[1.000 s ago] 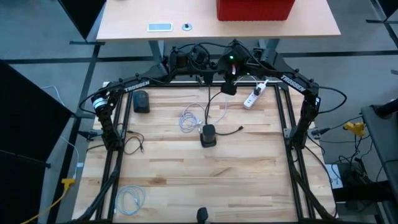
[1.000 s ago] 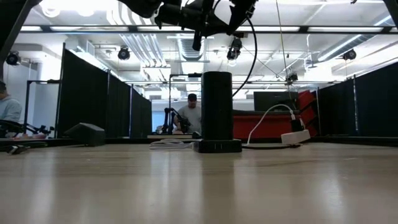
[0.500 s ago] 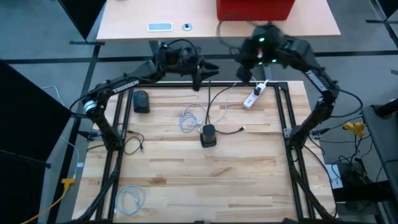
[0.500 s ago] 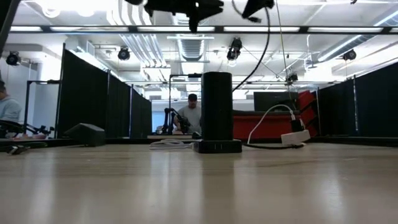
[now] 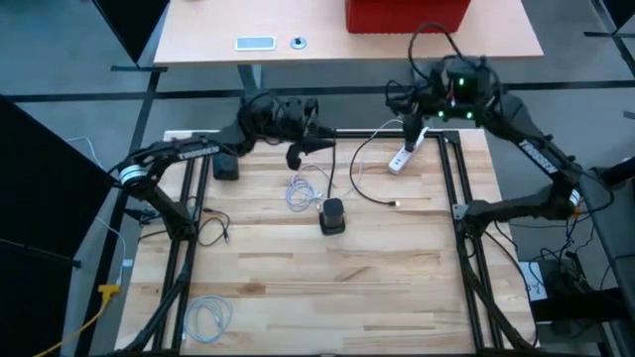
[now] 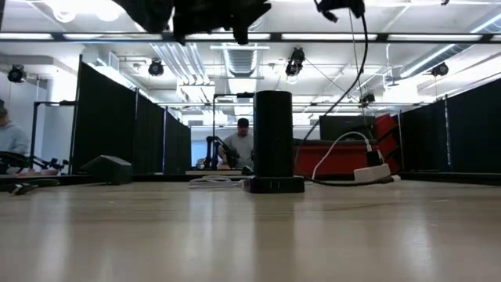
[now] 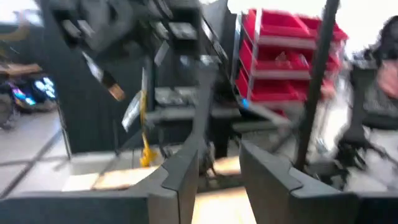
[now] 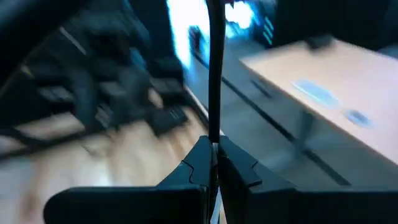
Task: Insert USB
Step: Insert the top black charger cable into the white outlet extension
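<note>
- Right gripper is up over the far right corner of the table, fingers pinched tight on the black cable – the wrist view shows the cord running straight out from between the closed tips.
- That black cable drapes down from the right gripper, loops past the white power strip and trails across the wood; its free end, the USB plug, lies on the table right of the hub, well apart from it.
- Left gripper hovers above the far edge of the table, left of centre; its fingers stand partly apart with a clear gap, nothing between them.
- The black charging hub, an upright cylinder on a flat base, stands mid-table; in the low view it sits dead centre.
- A coiled white cable lies just beyond the hub on the left; another white coil rests at the near left corner.
- A dark box sits at the far left.
- Writing: white lettering on each arm's link, reading TROSSEN.
- A person shows in the room behind the hub in the low view.
</note>
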